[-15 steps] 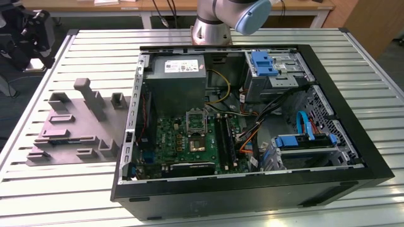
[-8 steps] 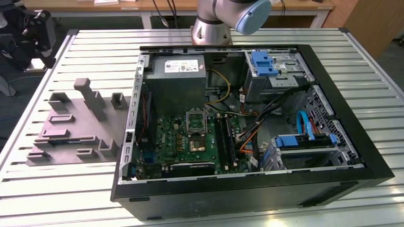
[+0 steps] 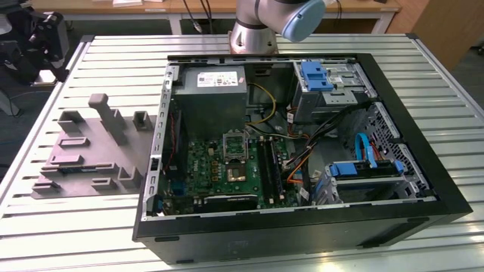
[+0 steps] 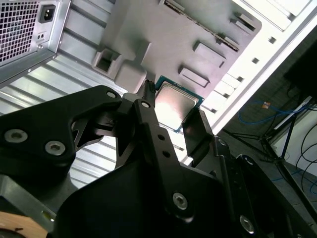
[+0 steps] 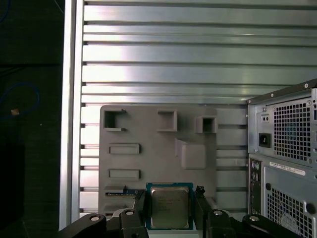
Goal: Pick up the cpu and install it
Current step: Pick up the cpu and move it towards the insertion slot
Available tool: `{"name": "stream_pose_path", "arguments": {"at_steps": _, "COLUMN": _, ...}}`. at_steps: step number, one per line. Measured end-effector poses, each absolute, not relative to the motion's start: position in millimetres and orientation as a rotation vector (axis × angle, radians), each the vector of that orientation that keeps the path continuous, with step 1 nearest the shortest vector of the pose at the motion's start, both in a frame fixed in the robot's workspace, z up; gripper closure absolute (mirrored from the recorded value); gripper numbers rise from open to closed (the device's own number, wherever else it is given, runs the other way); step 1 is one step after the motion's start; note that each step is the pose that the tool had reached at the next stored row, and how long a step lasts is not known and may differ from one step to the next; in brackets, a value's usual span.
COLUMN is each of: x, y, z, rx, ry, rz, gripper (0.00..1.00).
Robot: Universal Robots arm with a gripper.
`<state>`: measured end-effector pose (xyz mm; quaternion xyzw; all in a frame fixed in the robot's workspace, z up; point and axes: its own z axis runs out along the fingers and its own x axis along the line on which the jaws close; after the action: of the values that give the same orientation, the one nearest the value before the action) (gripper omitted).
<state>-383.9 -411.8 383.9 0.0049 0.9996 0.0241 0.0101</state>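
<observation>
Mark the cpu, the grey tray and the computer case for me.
cpu (image 5: 169, 208): first wrist view, middle of its silvery metal top.
grey tray (image 5: 148, 163): first wrist view, bare flat patch between its moulded pockets.
computer case (image 3: 302, 226): exterior view, its black outer side wall.

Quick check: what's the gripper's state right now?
The gripper is closed on the cpu, holding it by two opposite edges, lifted clear above the grey tray.

No text can be read. White label (image 3: 214, 79) on the grey power supply box (image 3: 215, 116) and label strip (image 5: 287, 169) on the computer case (image 5: 257, 196) back both carry print, too small to read. Faint markings on the cpu (image 5: 170, 208) top, illegible.
</observation>
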Motion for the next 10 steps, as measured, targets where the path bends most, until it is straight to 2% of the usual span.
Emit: {"name": "stream_pose_path", "arguments": {"at_steps": 10, "x": -380.4, "y": -411.8, "z": 384.0, "rx": 0.015, "ry": 3.120, "rz": 0.075, "gripper": 0.53}}
